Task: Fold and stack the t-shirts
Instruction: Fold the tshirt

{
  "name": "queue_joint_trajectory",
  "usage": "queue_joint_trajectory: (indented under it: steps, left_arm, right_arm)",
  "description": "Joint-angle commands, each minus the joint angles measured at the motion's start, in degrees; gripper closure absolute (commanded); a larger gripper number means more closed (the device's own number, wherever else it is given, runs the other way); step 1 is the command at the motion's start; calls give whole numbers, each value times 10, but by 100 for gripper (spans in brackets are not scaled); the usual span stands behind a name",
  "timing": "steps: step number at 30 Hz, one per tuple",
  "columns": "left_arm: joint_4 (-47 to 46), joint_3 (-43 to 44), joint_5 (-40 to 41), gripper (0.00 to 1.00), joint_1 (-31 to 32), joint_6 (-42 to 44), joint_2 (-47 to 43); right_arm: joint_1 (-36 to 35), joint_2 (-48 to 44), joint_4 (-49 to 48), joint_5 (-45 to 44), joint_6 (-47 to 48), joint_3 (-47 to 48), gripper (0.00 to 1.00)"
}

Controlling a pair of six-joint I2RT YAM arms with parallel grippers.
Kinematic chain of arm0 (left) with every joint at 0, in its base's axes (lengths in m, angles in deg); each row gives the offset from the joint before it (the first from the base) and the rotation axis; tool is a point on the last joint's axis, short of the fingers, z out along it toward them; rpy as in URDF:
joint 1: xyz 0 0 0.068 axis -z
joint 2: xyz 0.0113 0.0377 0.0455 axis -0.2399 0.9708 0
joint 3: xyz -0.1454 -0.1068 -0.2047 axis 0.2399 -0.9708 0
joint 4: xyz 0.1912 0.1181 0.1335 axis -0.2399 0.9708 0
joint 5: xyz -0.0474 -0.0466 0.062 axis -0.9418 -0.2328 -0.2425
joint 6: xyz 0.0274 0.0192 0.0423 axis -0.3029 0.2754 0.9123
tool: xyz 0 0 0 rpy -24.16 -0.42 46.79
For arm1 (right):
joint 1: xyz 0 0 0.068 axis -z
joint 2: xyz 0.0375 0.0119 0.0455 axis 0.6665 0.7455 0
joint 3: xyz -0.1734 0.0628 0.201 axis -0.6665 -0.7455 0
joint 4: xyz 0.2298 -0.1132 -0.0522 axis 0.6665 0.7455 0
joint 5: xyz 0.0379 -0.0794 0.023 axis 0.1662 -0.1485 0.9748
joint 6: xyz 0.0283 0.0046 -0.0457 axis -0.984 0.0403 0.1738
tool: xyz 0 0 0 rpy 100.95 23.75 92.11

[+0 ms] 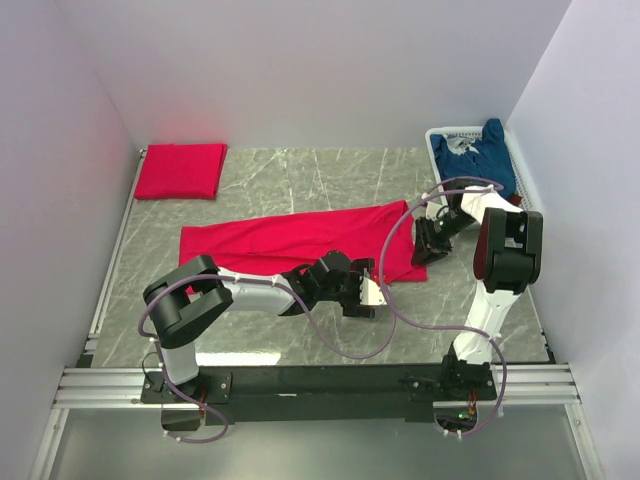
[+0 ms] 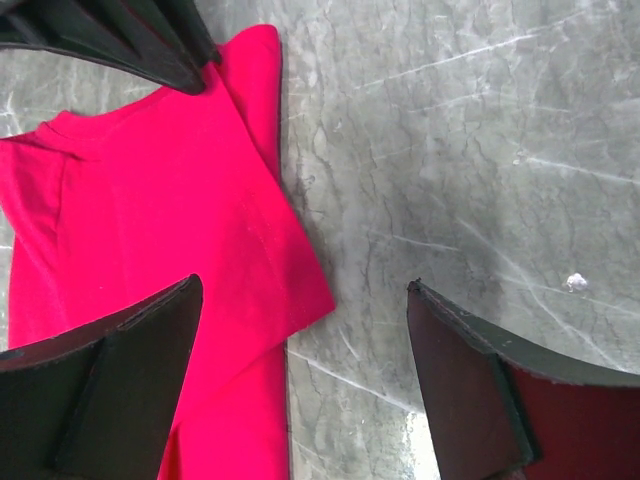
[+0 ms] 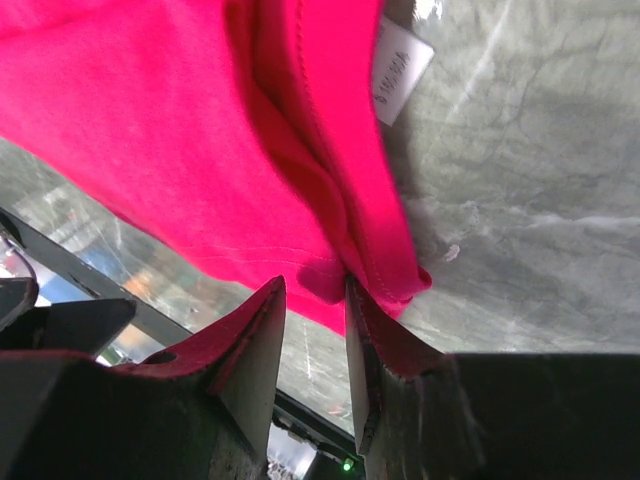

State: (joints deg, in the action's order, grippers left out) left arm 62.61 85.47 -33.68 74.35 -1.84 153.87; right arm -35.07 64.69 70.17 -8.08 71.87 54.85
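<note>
A bright red t-shirt (image 1: 290, 240) lies stretched out across the middle of the marble table. My right gripper (image 1: 425, 250) is at its right end. In the right wrist view that gripper (image 3: 315, 282) is closing on a bunched fold of the shirt's edge (image 3: 250, 150), beside the white care label (image 3: 400, 70). My left gripper (image 1: 368, 295) hovers open at the shirt's near edge. In the left wrist view it (image 2: 303, 283) straddles a sleeve corner (image 2: 250, 250), one finger over cloth and the other over bare marble. A folded red t-shirt (image 1: 180, 170) lies at the back left. A navy t-shirt (image 1: 485, 155) fills the basket.
A white basket (image 1: 437, 140) stands at the back right against the wall. White walls close in the table on three sides. A metal rail (image 1: 115, 250) runs along the left edge. Bare marble (image 1: 300, 330) shows in front of the shirt.
</note>
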Motion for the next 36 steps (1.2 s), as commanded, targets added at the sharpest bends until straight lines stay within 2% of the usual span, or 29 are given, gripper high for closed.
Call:
queue_joint_trajectory:
  steps: [1,3,7,10,16,21,34,36]
  left_arm:
    - [-25,11,-13,14,4,8,4]
    - [-31,4,-18,20,4,20,6]
    - [-32,1,-23,40,4,44,17]
    - [-31,2,-23,48,4,58,29]
    - [-36,11,-17,55,4,71,60]
    - [-30,24,-13,61,1,80,83]
    - [-1,30,-2,99,-9,88,77]
    - [-3,26,-3,99,-11,84,72]
  right_arm:
    - [7,-7,-7,-28,-21,-10,62]
    - [7,-5,-9,-25,-23,-9,66]
    - [7,-4,-8,-18,-25,-3,84]
    - [7,-5,-6,-15,-25,1,90]
    - [7,-2,-2,-12,-21,4,97]
    - [7,-4,-3,-9,-19,3,100]
    - [7,-16,5,11,-17,9,100]
    - [7,-16,6,11,-16,9,100]
